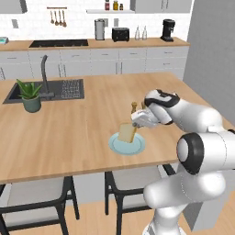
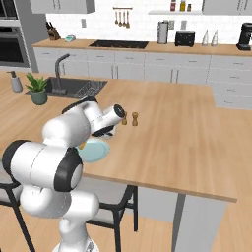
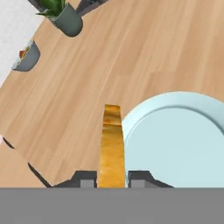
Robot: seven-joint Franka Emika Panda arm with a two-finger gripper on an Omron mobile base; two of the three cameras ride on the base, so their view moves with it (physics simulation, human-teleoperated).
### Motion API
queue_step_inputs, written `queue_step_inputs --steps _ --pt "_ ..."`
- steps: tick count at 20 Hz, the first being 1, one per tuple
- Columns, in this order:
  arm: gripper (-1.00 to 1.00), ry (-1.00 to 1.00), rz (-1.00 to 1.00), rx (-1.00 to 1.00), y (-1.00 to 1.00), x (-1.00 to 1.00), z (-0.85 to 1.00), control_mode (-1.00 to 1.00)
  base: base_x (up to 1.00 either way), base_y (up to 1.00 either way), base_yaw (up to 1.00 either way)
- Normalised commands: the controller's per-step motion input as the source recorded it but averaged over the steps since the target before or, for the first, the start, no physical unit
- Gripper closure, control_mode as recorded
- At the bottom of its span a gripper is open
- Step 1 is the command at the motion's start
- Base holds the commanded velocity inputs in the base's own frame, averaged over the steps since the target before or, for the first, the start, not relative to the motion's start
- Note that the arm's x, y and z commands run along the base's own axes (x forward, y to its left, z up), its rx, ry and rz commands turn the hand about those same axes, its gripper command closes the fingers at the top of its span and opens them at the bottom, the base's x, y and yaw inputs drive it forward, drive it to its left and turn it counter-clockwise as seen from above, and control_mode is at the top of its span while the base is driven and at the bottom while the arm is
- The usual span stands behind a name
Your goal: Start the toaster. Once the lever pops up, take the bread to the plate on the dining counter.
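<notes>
Kitchen cabinets and a tiled wall run along the back, with the black toaster point(image 1: 120, 34) standing on the far worktop, well apart from everything that matters now. Nearer the camera, the big light-wood table point(image 1: 82, 124) carries a sink, a potted plant point(image 1: 30, 95), two small shakers point(image 2: 130, 118) and, close to its near edge, the pale blue-green plate point(image 1: 137, 148).

Over that plate hangs the white arm, and at its end the pincer point(image 3: 112, 178) is clamped on the bread point(image 1: 127, 133), one dark tip on each flat face of the slice. The slice is carried on edge, its golden crust point(image 3: 112, 144) running straight out from between the tips, so its long axis runs up the frame in the hand view.

What the next move turns on is this: in the hand view the plate lies off to one side of the slice, its rim just beside the crust rather than squarely beneath it. From the left base view the bread looks to hang above the plate's near-left part, not touching it. By my judgement the toasting is done and the carry nearly so; a small sideways shift toward the plate's middle, then lowering and letting go, should finish it. Released on edge, the slice may topple toward the rim.
</notes>
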Motion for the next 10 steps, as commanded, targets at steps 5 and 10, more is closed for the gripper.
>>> queue_step_inputs --steps 5,10 --pt "1.00 -0.01 -0.01 0.00 0.10 0.00 -0.46 -1.00 0.00 0.00 0.00" --pt "1.00 -0.05 -0.03 0.00 0.03 0.00 -0.38 -1.00 0.00 0.00 0.00"
